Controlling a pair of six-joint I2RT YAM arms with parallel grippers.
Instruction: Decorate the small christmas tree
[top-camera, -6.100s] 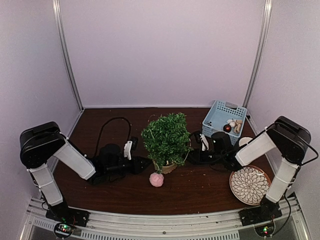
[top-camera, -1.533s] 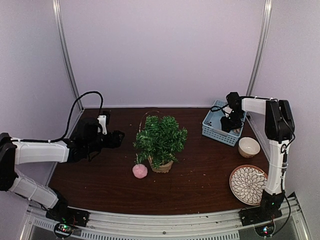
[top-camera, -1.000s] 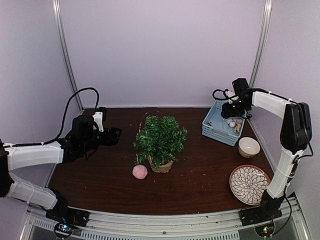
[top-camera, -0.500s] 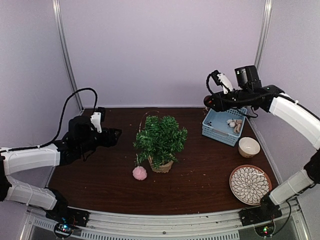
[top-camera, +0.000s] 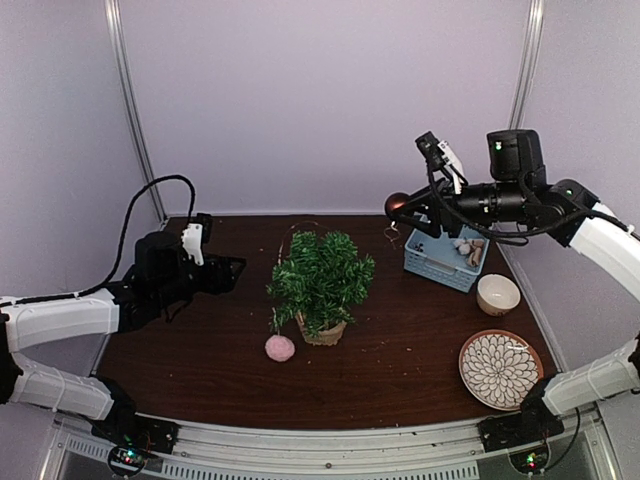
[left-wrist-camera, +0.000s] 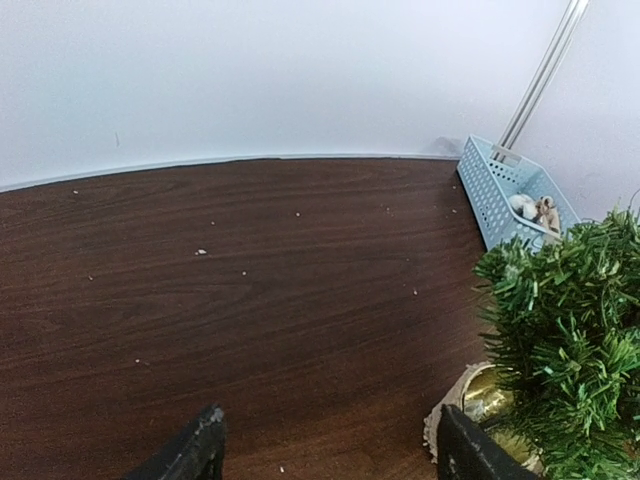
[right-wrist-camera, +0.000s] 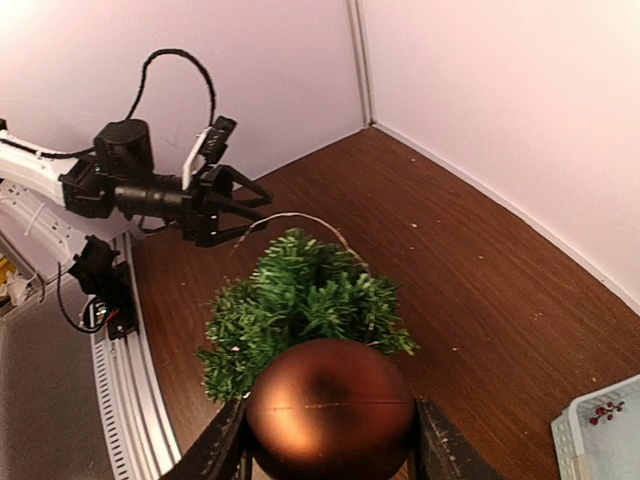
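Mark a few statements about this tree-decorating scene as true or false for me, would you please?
1. The right claw grips a brown ball in the air. True.
2. The pink pompom hangs on the small christmas tree. False: it lies on the table beside the tree's pot.
3. The left claw is open and empty. True.
4. The blue basket is empty. False: small ornaments lie in it.
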